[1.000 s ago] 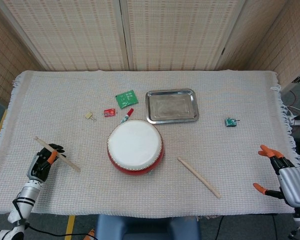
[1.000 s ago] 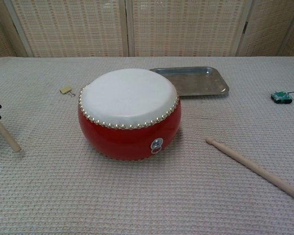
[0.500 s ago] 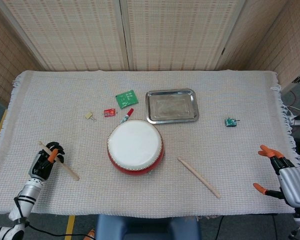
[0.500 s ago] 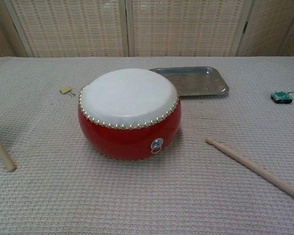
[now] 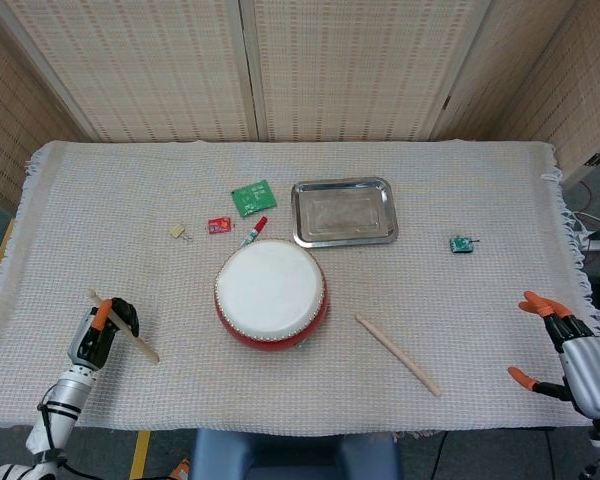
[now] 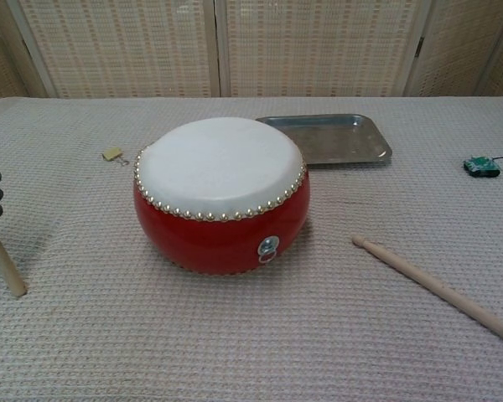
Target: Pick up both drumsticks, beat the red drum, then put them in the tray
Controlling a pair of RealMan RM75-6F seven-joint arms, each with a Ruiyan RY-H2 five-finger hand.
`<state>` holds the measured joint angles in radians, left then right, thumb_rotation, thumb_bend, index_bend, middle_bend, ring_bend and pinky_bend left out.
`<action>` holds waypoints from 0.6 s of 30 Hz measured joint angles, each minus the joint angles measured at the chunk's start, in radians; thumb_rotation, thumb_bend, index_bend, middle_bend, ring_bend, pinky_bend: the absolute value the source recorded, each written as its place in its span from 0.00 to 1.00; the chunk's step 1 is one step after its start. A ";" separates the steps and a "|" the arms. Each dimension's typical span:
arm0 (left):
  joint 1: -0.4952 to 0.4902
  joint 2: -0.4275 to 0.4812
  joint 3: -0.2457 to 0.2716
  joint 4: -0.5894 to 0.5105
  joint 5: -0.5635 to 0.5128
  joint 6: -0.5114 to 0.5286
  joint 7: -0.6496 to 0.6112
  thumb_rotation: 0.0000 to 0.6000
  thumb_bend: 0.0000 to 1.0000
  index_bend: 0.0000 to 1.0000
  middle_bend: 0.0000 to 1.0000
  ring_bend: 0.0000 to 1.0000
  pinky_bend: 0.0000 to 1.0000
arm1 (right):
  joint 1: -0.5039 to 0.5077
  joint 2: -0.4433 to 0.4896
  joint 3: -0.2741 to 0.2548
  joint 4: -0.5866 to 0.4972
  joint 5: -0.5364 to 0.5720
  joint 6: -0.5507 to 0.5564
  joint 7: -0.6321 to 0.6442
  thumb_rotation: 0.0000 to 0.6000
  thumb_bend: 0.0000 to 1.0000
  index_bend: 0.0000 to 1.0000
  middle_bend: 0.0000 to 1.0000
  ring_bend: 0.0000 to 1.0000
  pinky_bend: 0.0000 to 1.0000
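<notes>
Left hand [image 5: 102,330] grips one pale wooden drumstick [image 5: 128,330]; right hand [image 5: 570,355] hangs spread and empty, well apart from the second wooden drumstick [image 5: 398,354], which may roll when reached

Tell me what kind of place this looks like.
Probably an indoor robot test station: a table under a woven cloth, woven folding screens behind it, and a staged red drum with a metal tray.

Red drum [image 5: 271,294] upright mid-cloth; steel tray [image 5: 343,212] behind; one drumstick [image 5: 397,354] lying right.
</notes>
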<state>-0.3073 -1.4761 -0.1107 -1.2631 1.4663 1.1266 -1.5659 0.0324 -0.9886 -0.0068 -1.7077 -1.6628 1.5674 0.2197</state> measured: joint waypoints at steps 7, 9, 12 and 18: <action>0.015 -0.029 0.003 -0.009 -0.027 0.027 0.135 0.37 0.34 0.73 0.76 0.71 0.75 | -0.005 0.000 -0.001 -0.005 -0.005 0.010 -0.005 1.00 0.05 0.09 0.21 0.13 0.29; 0.020 -0.038 0.008 -0.007 -0.027 0.038 0.162 0.38 0.34 0.74 0.76 0.72 0.75 | -0.007 0.000 -0.001 -0.007 -0.007 0.015 -0.008 1.00 0.05 0.09 0.21 0.13 0.29; 0.030 -0.050 0.019 0.001 -0.024 0.052 0.183 0.37 0.34 0.75 0.77 0.73 0.75 | -0.009 -0.001 -0.001 -0.010 -0.009 0.018 -0.013 1.00 0.05 0.10 0.21 0.13 0.29; 0.044 -0.058 0.046 0.029 -0.008 0.057 0.170 0.46 0.36 0.76 0.78 0.74 0.77 | -0.011 -0.001 -0.002 -0.016 -0.013 0.021 -0.021 1.00 0.05 0.10 0.21 0.13 0.29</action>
<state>-0.2637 -1.5336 -0.0644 -1.2341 1.4585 1.1833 -1.3957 0.0211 -0.9900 -0.0088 -1.7241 -1.6757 1.5889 0.1984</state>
